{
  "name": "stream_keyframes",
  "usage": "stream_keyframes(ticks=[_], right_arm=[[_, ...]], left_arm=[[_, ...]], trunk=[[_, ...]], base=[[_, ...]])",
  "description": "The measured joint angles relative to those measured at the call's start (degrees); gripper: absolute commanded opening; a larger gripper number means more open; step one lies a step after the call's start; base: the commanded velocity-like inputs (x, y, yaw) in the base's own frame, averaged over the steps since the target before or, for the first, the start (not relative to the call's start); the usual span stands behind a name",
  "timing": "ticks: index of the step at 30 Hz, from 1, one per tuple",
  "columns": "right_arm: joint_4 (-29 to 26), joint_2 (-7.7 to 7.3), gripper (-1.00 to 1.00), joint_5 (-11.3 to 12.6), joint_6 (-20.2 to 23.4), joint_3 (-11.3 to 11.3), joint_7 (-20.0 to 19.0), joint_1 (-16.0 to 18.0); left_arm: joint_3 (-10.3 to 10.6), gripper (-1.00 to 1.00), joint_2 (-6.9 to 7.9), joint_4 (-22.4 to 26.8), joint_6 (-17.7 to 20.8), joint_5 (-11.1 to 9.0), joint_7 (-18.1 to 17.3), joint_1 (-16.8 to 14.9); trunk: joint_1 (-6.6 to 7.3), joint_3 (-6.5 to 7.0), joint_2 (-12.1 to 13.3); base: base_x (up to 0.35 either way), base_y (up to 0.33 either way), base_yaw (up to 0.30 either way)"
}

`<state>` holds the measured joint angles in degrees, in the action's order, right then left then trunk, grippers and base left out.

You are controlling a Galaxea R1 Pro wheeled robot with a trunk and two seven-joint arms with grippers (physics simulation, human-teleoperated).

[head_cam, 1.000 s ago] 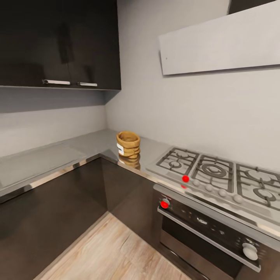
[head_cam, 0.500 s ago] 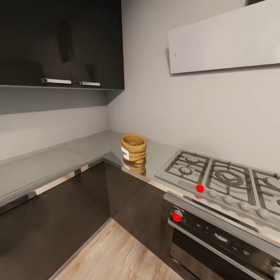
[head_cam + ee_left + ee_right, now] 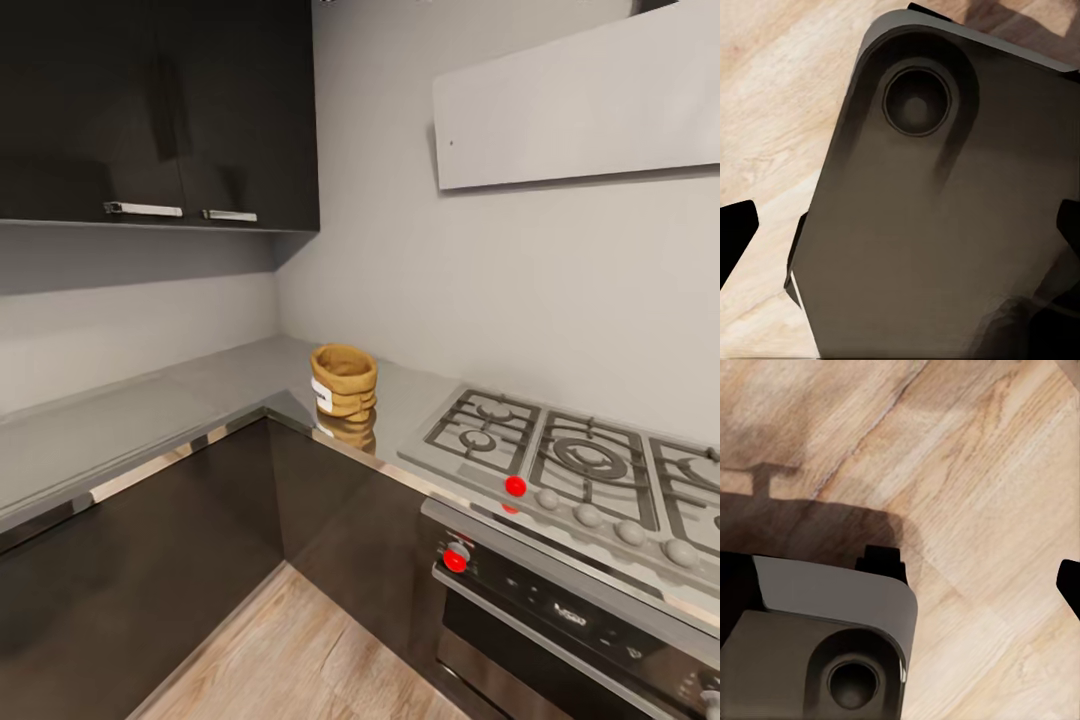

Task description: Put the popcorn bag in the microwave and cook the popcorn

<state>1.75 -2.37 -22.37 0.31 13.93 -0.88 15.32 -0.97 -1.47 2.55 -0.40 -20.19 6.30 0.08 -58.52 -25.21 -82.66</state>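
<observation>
Head view: popcorn bag stands untouched on the countertop beside the hob; everything remains. Both wrist views face floor; jaw states unclear.

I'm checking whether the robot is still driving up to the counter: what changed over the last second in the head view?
The whole view shifted between a second ago and half a second ago, so the camera moved, not the things; since then it has held almost steady. The popcorn bag stands untouched on the countertop in the corner, left of the gas hob. Nothing was grasped or released.
</observation>
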Motion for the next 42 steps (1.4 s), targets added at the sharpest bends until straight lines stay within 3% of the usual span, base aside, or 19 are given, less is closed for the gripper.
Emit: stream_keyframes(ticks=[42], right_arm=[[-0.01, -0.06, 1.00, 0.12, -0.15, 0.00, 0.07, 0.01]], left_arm=[[0.30, 1.00, 0.08, 0.09, -0.08, 0.03, -0.51, 0.00]], trunk=[[8.79, 7.19, 16.05]], base=[[0.000, 0.000, 0.000]])
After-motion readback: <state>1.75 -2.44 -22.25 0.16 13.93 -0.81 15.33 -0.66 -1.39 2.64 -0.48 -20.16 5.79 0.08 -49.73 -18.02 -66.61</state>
